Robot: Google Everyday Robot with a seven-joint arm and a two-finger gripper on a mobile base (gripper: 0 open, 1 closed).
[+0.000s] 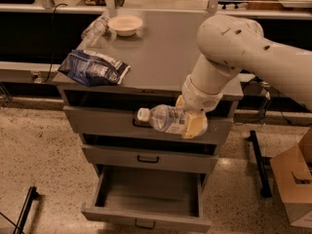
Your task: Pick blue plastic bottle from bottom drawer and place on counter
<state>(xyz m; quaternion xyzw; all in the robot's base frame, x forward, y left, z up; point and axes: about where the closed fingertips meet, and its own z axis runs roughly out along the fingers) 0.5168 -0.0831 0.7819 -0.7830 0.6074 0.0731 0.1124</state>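
Note:
My gripper (191, 123), with yellowish fingers, is shut on the blue plastic bottle (163, 119). The bottle lies sideways with its white cap pointing left. It hangs in the air in front of the top drawer's front panel, just below the front edge of the counter (165, 48). The bottom drawer (146, 217) is pulled out, and its deep tray shows nothing inside. My white arm reaches down from the upper right across the counter's right front corner.
On the counter lie a dark blue foil snack bag (92, 68) at the front left, a plain clear bottle (95, 29) and a white bowl (125, 25) at the back left. The middle drawer (146, 157) is closed. A cardboard box (295, 189) stands on the floor at right.

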